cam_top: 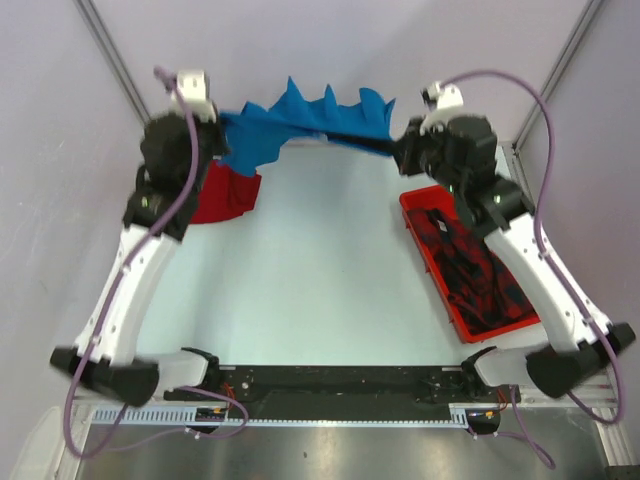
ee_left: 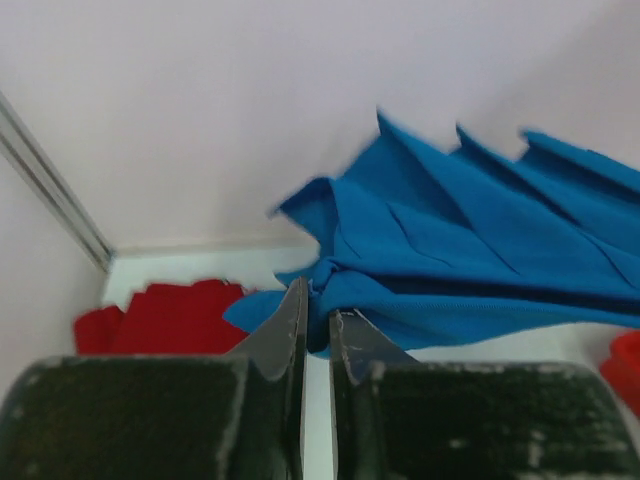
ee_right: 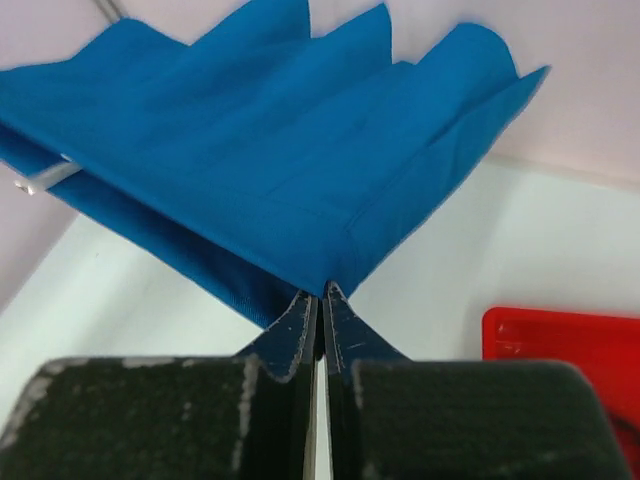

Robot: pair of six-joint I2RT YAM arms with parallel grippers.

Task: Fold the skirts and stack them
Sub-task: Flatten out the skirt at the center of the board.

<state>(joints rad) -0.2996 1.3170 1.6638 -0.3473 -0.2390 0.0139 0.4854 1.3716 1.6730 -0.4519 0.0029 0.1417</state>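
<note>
Bench, far edge: blue skirt held stretched between both arms. Red tray on the right holds the plaid skirt. Red skirt lying flat far left. Left jaws and right jaws each pinched shut on a blue skirt corner.

The blue skirt, across the upper middle of the frame, is a plain bright blue with no pattern. The red skirt, at upper left, is plain red. At right, the plaid skirt shows red crossed with dark navy against the solid red tray. The tabletop is pale, near white with a faint blue-green cast. The left end effector and right end effector are black, scuffed grey.
</note>
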